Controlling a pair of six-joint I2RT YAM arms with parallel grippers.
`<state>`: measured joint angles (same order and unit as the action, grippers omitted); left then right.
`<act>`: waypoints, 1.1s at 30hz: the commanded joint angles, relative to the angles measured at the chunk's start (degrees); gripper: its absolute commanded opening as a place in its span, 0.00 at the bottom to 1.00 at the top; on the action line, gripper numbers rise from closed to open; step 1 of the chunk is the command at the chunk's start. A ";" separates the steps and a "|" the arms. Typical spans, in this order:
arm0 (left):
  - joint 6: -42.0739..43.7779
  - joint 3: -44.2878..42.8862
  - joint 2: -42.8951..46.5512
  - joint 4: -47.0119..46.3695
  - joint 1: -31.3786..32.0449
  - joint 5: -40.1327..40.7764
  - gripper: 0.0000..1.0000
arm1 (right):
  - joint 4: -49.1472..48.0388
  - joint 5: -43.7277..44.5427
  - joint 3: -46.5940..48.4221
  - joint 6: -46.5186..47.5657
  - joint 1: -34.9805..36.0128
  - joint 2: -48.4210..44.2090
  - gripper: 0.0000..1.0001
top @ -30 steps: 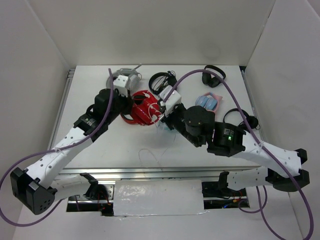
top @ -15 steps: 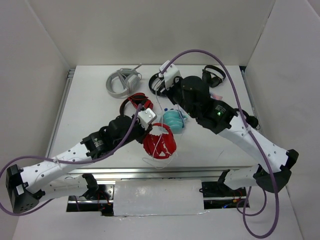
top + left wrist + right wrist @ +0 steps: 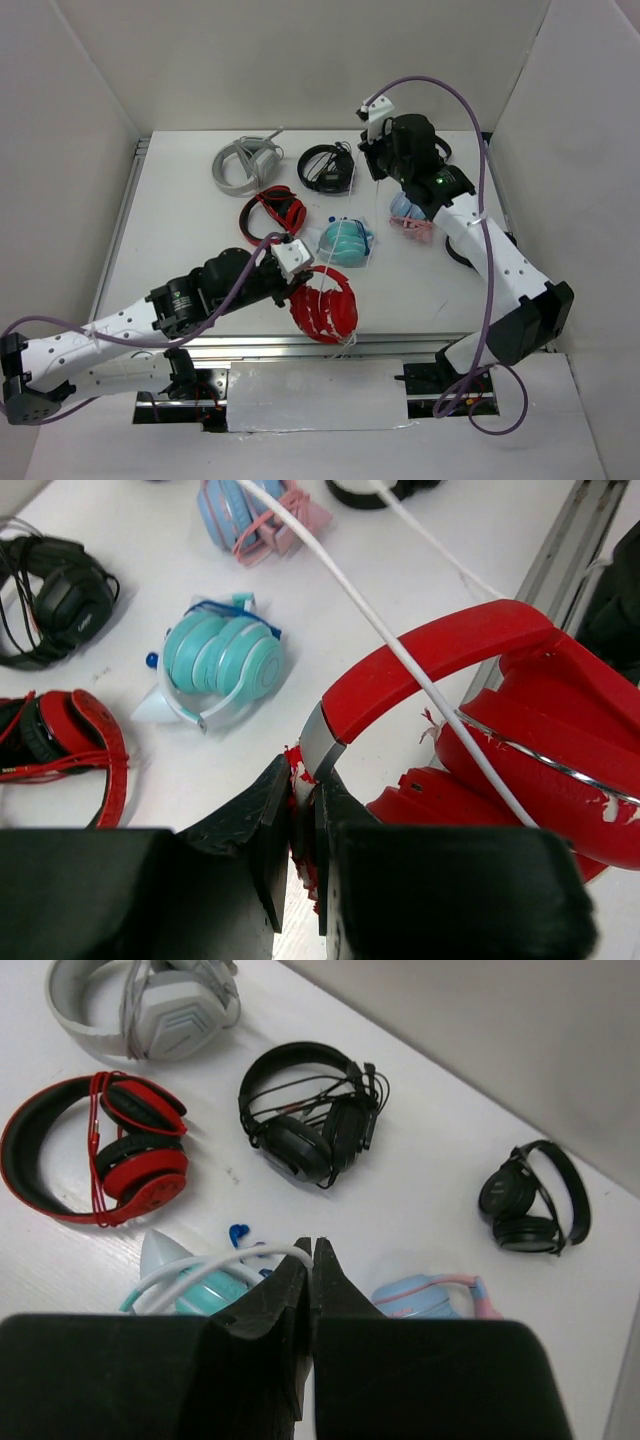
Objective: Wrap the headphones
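Top external view: left gripper point(image 3: 305, 820) clamps the headphones point(image 3: 325, 308) just in front of the teal pair point(image 3: 345, 243), right gripper point(image 3: 312, 1260) pinches their white cable point(image 3: 400, 660) stretched away, so winding apparently mostly remains.

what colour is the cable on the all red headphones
White; the cable crosses the red headphones, clearest in the left wrist view.

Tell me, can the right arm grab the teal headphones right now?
Probably not yet. The teal headphones lie uncovered nearby, but the right gripper is shut on the white cable of the red headphones, so it would have to let go first.
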<state>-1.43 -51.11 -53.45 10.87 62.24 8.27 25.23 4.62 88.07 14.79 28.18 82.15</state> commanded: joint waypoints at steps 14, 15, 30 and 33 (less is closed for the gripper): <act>-4.62 -2.76 15.92 -7.54 0.34 3.02 0.00 | -20.57 -15.78 -22.06 -10.65 -5.51 -0.58 0.00; -5.15 -3.11 16.10 -7.62 0.25 5.07 0.00 | -20.31 -16.65 -22.33 -10.57 -5.42 -0.76 0.00; -2.53 -10.76 8.63 -9.56 0.25 33.82 0.00 | -32.63 -19.33 -36.05 -0.12 6.79 -22.64 0.02; -2.87 -10.33 8.45 -10.34 0.17 35.67 0.00 | -31.83 -10.29 -34.20 2.87 8.55 -24.75 0.01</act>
<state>-4.80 -59.46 -45.30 7.86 62.19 39.90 -3.22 -14.46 51.09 13.08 35.73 59.20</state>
